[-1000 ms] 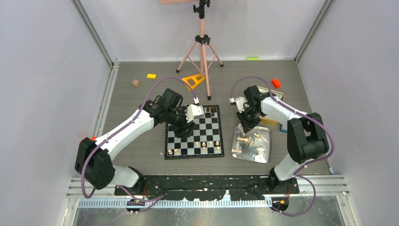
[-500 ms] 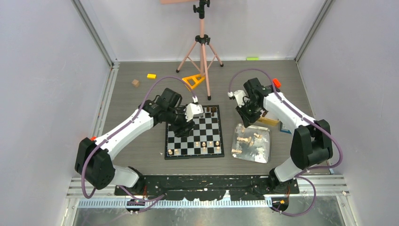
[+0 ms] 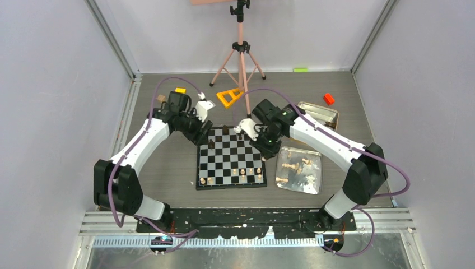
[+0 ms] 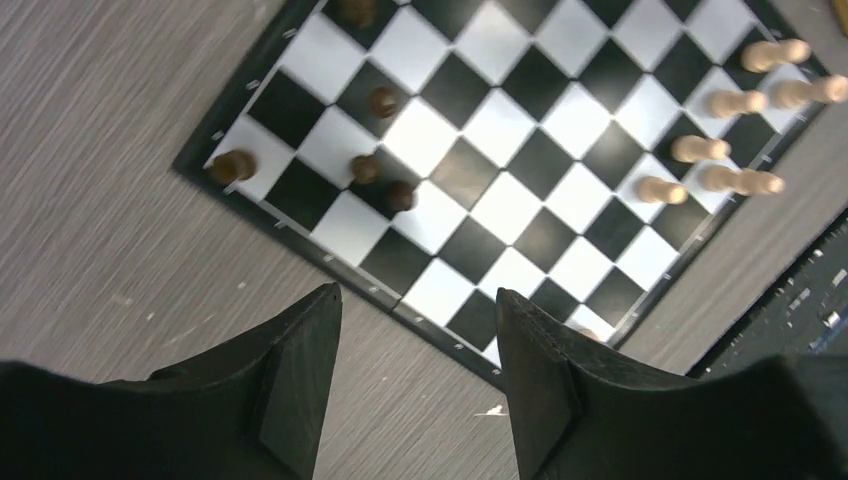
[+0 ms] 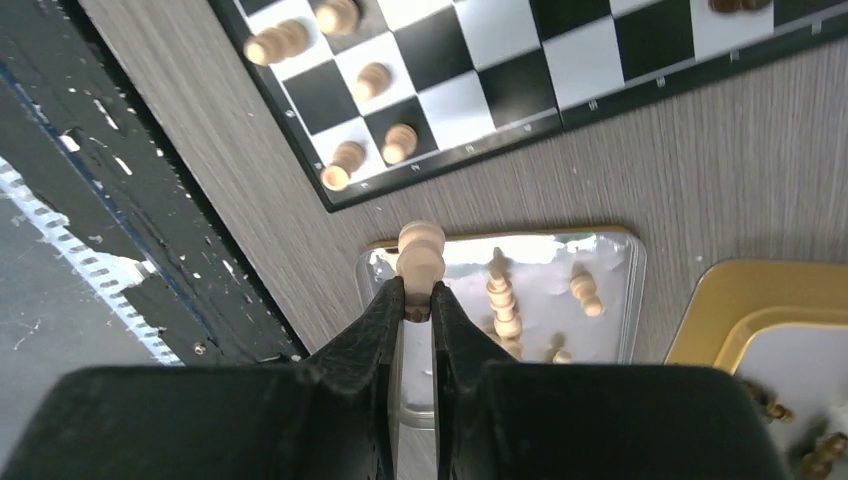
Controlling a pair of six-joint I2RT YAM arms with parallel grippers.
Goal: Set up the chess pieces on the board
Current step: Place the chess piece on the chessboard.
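The board lies in the middle of the table. A few dark chess pieces stand near its far-left corner, and several light ones line its near rows. My left gripper hangs open and holds nothing over the table just off the board's far-left corner; its fingers frame bare table beside the board. My right gripper is over the board's right edge, shut on a light tan piece. Its jaws pinch the piece near its top.
A silver tray with several loose light pieces sits right of the board, and a gold-rimmed tin lies beyond it. A tripod, an orange triangle and small red, yellow and wooden blocks stand at the back.
My left arm has drawn back from above the board to its far-left corner. My right arm has swung left from the tray and tin to the board's right edge, carrying the light piece.
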